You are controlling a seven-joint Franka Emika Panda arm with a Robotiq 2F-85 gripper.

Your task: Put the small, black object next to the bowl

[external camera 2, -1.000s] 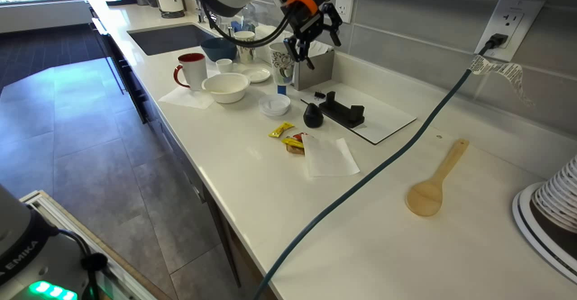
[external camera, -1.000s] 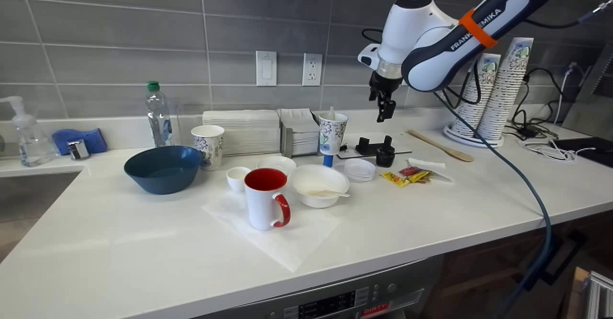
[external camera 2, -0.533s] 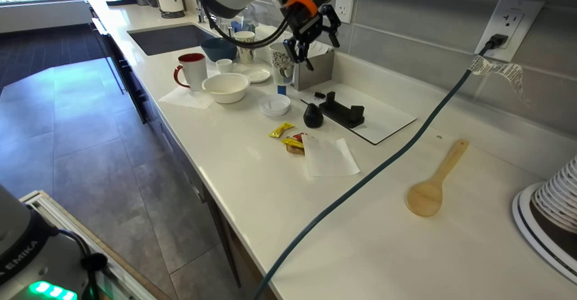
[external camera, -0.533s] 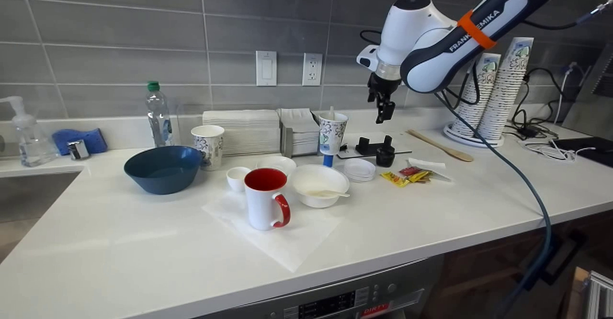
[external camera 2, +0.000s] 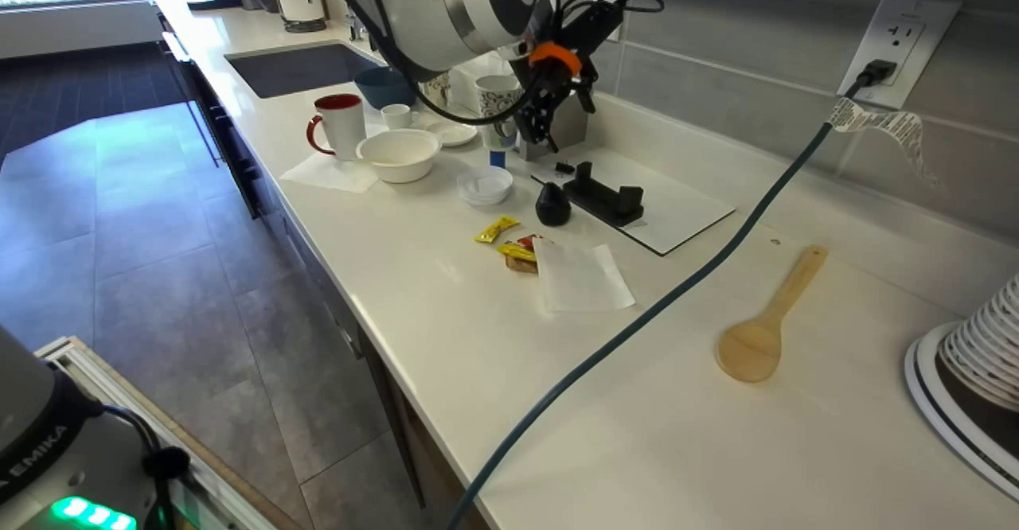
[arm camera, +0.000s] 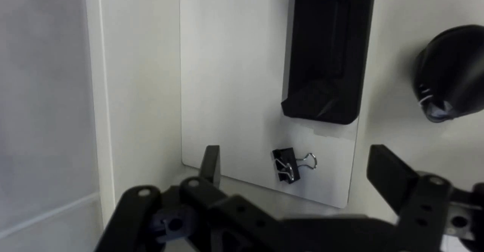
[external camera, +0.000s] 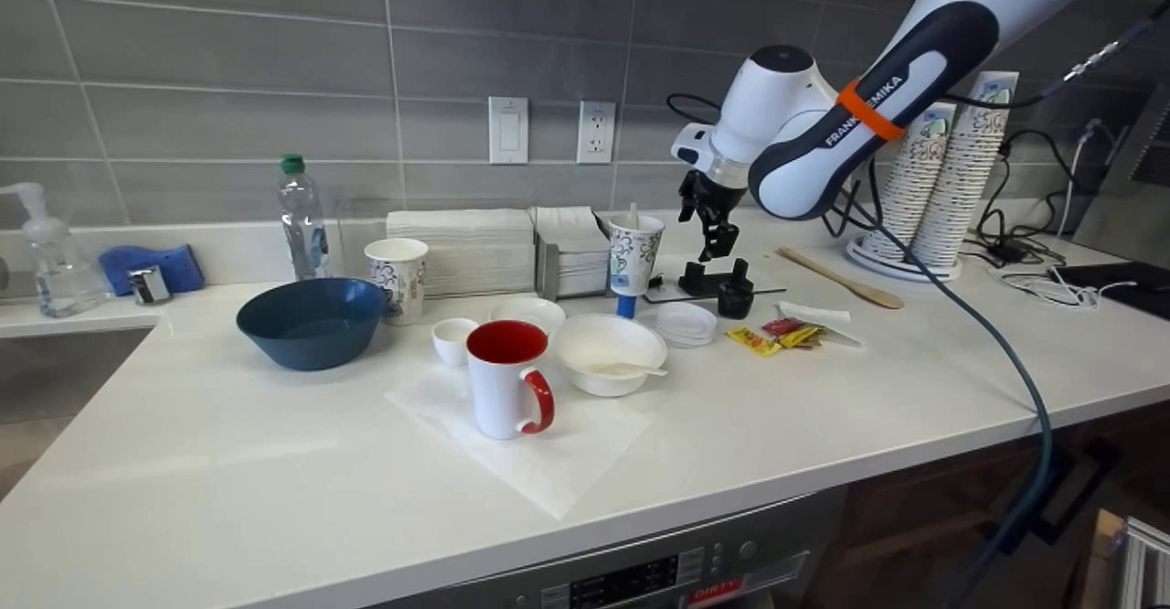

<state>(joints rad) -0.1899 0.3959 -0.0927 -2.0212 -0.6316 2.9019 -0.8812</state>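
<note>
In an exterior view, L to R: paper sheet under the mug, prob. vs drips; blue bowl farther back; white bowl, nearer the work & so prob. the goal; lid stack just beside it, so space that side's tight. Wrist view, L to R: white board bears the binder clip, likely the small black obj., just off the end of the black two-post stand, which prob. won't block a grasp. Above it the gripper, fingers spread w/ clip framed between, nothing pinched; prob. lined up to go down. Far R: black pear-shaped item, off-centre, so less likely.
</note>
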